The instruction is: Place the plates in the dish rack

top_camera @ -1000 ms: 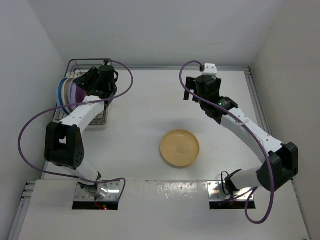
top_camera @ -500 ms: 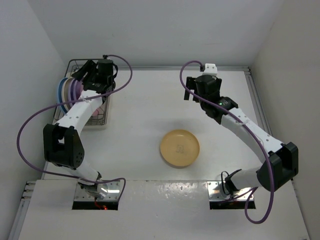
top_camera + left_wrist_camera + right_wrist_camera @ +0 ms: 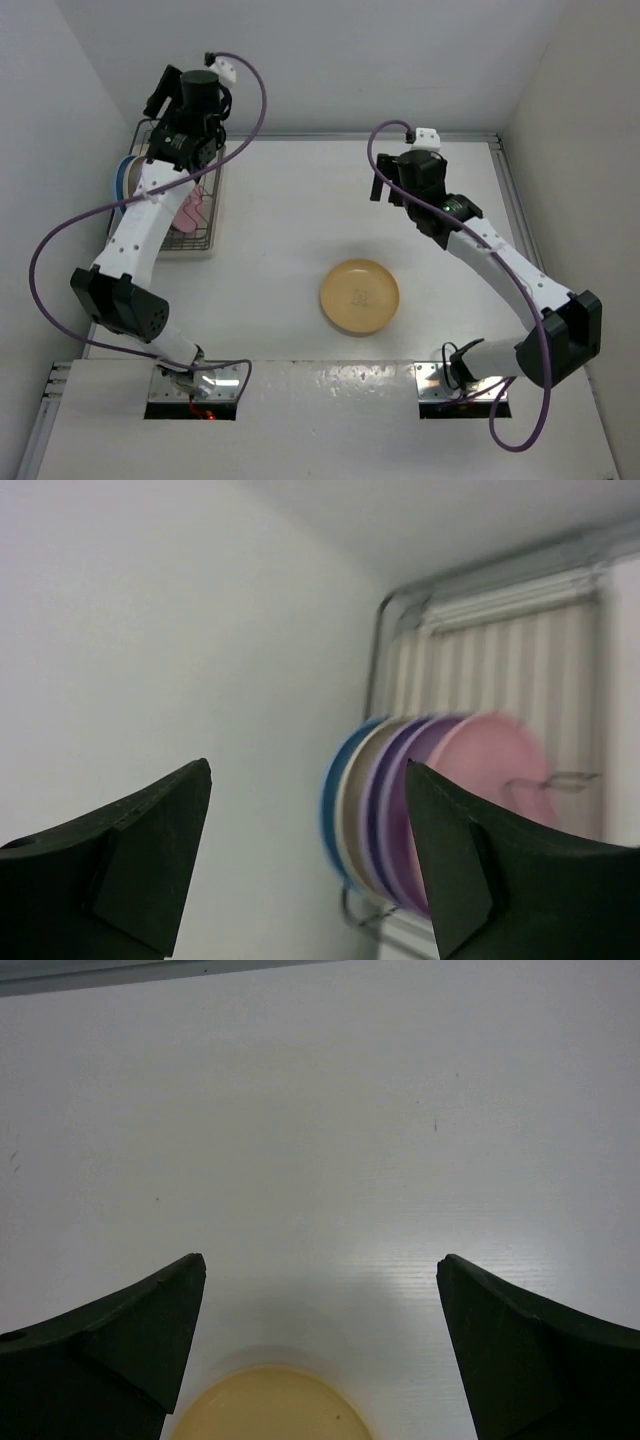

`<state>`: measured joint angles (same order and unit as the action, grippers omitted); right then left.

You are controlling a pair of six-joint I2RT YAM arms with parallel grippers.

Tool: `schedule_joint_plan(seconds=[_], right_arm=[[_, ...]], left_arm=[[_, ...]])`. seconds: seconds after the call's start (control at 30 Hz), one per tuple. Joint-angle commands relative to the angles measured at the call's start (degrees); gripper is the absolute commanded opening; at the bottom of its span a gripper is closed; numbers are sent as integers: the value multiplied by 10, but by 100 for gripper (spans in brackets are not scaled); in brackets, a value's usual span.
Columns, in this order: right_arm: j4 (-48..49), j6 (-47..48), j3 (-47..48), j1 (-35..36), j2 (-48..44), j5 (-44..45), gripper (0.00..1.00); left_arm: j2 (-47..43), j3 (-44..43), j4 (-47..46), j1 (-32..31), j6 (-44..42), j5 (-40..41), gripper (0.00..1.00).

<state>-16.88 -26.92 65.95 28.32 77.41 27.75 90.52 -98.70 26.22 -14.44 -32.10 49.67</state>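
Left hand point(image 3: 307, 775)'s open and empty over the rack point(image 3: 500, 650), I count five plates point(image 3: 430, 800) in; just the orange plate point(image 3: 360, 296) left on the counter point(image 3: 270, 300), right hand point(image 3: 322, 1258) open.

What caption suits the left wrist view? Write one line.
Open jaws of the left gripper frame blue, cream, lavender and pink plates standing on edge in the dish rack.
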Motion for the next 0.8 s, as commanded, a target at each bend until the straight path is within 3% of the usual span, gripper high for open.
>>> schedule_joint_plan(seconds=[0.0, 0.03, 0.07, 0.13, 0.17, 0.27, 0.4, 0.6, 0.77], right_arm=[[-50, -52, 16, -38, 4, -46, 99], [-57, -76, 15, -47, 6, -74, 99], [-62, -97, 13, -62, 2, -81, 99], [-69, -124, 0, -90, -15, -90, 99], [-73, -126, -8, -93, -20, -89, 99], [-87, -131, -24, -113, -45, -81, 99], [-117, -129, -39, -120, -75, -64, 99], [-149, -138, -77, -118, -123, -46, 99], [-177, -130, -86, -117, -154, -24, 99]], left_arm=[[-4, -90, 143, -60, 97, -177, 83], [11, -90, 177, -75, 109, -237, 83], [21, -90, 210, -90, 119, -366, 84], [61, -70, 283, -127, 142, -498, 85], [78, -46, 297, -138, 143, -606, 85], [133, 8, 293, -168, 157, -744, 92], [178, 60, 192, -199, 192, -774, 95], [269, 54, 172, -248, 192, -781, 95], [311, 60, 162, -260, 192, -814, 83]])
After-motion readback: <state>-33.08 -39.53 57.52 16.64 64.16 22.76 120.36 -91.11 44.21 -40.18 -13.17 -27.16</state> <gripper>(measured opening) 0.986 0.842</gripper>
